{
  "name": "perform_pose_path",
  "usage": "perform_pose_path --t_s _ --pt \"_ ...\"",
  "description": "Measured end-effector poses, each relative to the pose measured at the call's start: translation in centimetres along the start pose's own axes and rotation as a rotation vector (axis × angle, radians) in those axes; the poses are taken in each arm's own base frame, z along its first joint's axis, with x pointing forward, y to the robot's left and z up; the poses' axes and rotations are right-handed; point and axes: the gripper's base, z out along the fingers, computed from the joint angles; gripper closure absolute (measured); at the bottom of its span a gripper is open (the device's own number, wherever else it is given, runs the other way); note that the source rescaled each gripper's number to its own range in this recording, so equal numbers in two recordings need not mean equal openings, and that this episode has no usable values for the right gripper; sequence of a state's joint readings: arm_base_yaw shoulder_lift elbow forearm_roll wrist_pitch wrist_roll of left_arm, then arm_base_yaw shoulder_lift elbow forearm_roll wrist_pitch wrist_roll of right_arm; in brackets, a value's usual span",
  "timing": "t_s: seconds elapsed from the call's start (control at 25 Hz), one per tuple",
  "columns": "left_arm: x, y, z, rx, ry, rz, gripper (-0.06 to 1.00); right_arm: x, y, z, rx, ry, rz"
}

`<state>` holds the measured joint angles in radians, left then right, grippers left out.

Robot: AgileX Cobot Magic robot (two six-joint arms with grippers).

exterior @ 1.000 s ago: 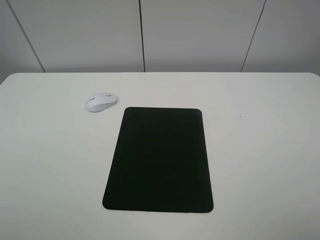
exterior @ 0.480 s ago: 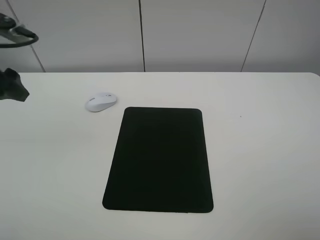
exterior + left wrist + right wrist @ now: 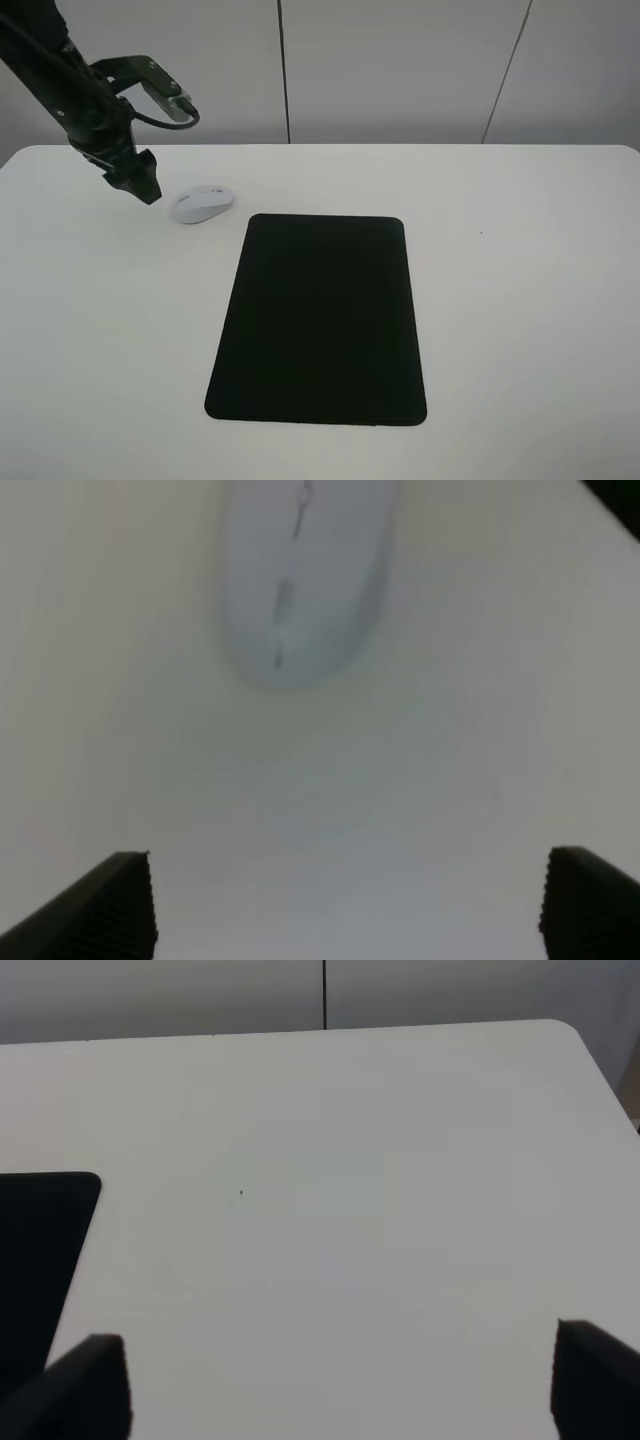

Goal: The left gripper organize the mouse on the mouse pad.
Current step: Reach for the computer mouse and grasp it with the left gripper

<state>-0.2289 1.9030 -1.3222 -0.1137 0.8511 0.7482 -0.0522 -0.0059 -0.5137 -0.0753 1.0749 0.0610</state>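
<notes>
White bench [image 3: 520, 300] fills the scene, with pale wall panels [image 3: 400, 70] behind it. Nearest, the left fingers [image 3: 140, 182] are spread wide and hold nothing, with only bare bench between their tips. They hang low over the surface, probably so they can straddle the mouse.

Just ahead of them, roughly in line with the gap, lies the mouse [image 3: 203, 204]. It is untouched and lies lengthwise toward the fingers, which suits a grip across its narrow sides. Beyond the mouse is the mouse pad [image 3: 318, 320], flat and bare, near the mouse but apart from it, so the placing is not yet done.

Farther off, the right fingers [image 3: 85, 1390] are parted too and empty, facing a corner of the pad. No brand or writing is readable, and a grey mark on the mouse is too blurred to read.
</notes>
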Motion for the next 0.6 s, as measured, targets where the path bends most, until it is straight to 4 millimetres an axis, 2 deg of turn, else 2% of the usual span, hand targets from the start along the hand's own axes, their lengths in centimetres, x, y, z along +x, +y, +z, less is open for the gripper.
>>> perform_pose_path --t_s 0.12,0.24,0.6 --pt "-0.6 0.0 1.8 0.058 0.017 0.155 -0.06 0.0 0.0 0.0 0.0 0.0 0.0" --pt "-1.4 0.4 2.7 0.085 0.017 0.244 -0.06 0.0 0.0 0.0 0.0 0.0 0.0" --pt "-4.1 2.7 5.2 0.063 -0.012 0.2 -0.06 0.0 0.0 0.0 0.0 0.0 0.0"
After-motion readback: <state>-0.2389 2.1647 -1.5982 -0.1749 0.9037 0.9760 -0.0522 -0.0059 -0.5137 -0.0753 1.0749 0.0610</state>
